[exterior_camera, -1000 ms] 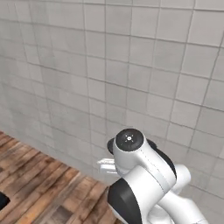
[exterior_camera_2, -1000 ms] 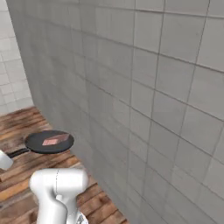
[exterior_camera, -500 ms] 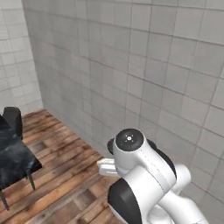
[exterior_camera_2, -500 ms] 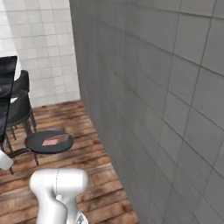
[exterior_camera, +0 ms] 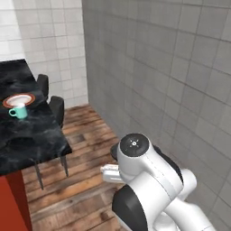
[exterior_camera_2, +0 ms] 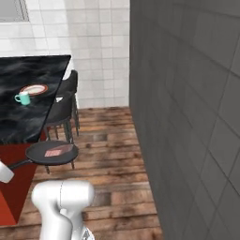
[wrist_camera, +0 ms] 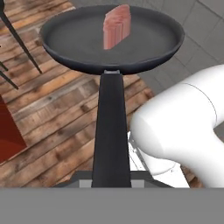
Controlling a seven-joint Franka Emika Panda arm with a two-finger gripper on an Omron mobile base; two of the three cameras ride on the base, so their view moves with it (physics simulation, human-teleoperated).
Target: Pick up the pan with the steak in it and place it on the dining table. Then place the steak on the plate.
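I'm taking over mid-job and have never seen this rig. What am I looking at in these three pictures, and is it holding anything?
It is a white robot arm on a driving base. Two pictures come from cameras on the base, behind the arm on either side. The third looks along the gripper itself. The gripper is shut on the long handle of the pan, carried above the wooden floor. The steak lies in the pan, which also shows in the right base view. Ahead stands the dining table, black-topped with red cabinets. On it sit the plate and a teal cup, with dark stools alongside.
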